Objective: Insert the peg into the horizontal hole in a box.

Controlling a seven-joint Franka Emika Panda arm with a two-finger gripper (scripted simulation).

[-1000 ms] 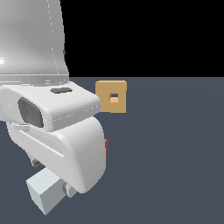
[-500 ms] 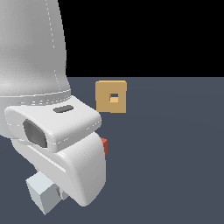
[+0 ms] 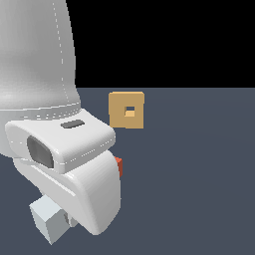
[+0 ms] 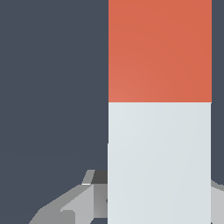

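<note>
A large white robot arm point(image 3: 55, 149) fills the exterior view's left. The peg point(image 4: 159, 131), grey-white with a red end, sits between the gripper point(image 4: 159, 205) fingers; jaw contact cannot be told. The tan box point(image 3: 127, 110), with its hole point(image 3: 130, 111), stands farther back, apart.

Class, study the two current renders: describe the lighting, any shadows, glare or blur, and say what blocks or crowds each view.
Exterior view: flat, even light, sharp edges, no blur, no clear cast shadows; black band above the floor; the arm hides most of the peg, while the box and hole stay clear. Wrist view: the peg fills about half the frame's width, right of centre, at close range, shading soft, no glare; gripper barely visible.
</note>
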